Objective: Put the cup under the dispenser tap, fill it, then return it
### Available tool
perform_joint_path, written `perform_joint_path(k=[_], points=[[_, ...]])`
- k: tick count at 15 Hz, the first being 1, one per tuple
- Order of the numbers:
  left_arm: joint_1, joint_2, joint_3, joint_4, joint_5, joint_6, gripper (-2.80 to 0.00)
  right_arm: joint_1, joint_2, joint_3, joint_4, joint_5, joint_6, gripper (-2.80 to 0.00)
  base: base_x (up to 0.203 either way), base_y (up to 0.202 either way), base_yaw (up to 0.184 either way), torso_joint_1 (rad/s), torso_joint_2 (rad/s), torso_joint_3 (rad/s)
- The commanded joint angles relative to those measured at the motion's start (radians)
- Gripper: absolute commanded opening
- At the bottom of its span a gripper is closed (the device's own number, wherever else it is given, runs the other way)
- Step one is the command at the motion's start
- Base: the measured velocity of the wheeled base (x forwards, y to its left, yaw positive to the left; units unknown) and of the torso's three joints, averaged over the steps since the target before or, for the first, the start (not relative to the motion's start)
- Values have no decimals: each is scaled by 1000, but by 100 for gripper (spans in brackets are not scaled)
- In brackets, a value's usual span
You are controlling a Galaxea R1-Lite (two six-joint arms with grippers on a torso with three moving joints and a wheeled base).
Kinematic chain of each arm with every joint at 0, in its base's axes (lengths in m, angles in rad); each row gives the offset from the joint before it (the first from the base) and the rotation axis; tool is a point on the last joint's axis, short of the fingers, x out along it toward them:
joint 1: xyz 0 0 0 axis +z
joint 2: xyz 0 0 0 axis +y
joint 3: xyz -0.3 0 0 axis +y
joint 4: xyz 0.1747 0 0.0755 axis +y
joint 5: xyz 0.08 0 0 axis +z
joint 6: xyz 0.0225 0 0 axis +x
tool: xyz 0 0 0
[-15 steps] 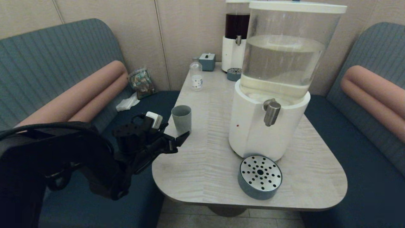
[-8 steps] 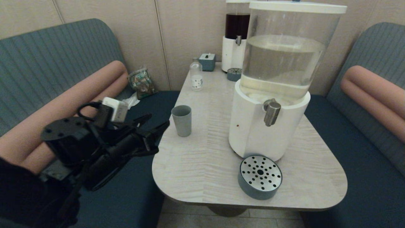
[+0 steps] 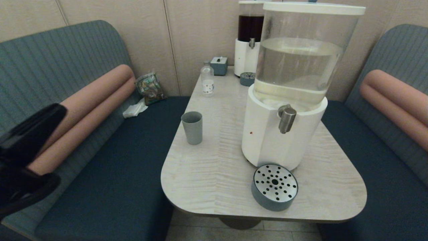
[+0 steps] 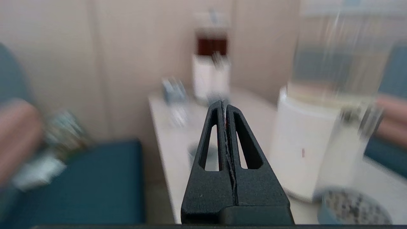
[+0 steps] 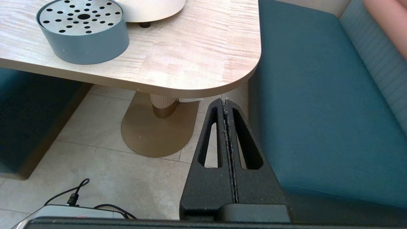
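We have pulled our left gripper [image 4: 225,106] back to eight o'clock, fingers pressed together, empty; the small grey-blue tapered cup [image 3: 192,127] stands released, apparently returned.

Looks like a café/restaurant booth. Padded teal bench seats [image 3: 110,174] with ribbed backs and pink bolster cushions [image 3: 90,103] face each other across a rounded wood-grain pedestal table [image 3: 214,180] set against a beige panelled wall [image 3: 197,36]. On the table are self-serve drink dispensers: a big clear tank [image 3: 297,67] of pale liquid on a white base, a smaller dark-liquid dispenser [image 3: 249,40] behind it, each with a perforated drip tray [image 3: 275,187]. Tiled floor [image 5: 95,152] under the table.
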Motion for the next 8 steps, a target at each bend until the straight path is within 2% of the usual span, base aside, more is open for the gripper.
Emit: perform_joint_path(k=[1,3,4,6,8], points=[[32,-333,25,103,12,-3,-280,0,-5,0,0,0,-1,-280,0,0,0,0,0,0],[84,-576,36,275,33,-5,-280,0,-5,0,0,0,-1,-280,0,0,0,0,0,0],[110,-662,43,305,41,-7,-280,0,-5,0,0,0,-1,-280,0,0,0,0,0,0],[217,-733,75,368,41,11,-280,0,-5,0,0,0,-1,-280,0,0,0,0,0,0],[253,-862,91,523,12,49,-280,0,-5,0,2,0,-1,-280,0,0,0,0,0,0]])
